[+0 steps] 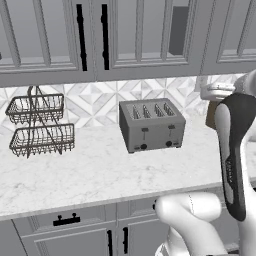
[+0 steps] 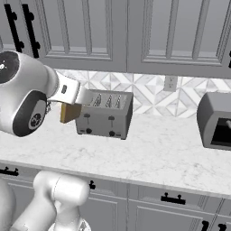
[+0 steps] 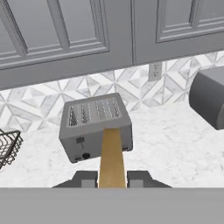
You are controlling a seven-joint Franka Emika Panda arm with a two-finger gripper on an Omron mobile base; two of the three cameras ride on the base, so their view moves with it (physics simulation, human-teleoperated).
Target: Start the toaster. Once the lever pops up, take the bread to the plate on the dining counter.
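1. The light is soft and even, not too bright.
2. The toaster (image 1: 151, 125) drops only a faint shadow on the countertop (image 1: 100, 175).
3. No glare anywhere.
4. Edges look a little jagged, nothing is blurry.

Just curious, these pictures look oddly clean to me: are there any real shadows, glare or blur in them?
Left base view: flat even light, toaster sharp, barely any shadow. Right base view: soft sheen on the white arm, no glare. Hand view: bread in the hand crisp, nothing blurred.
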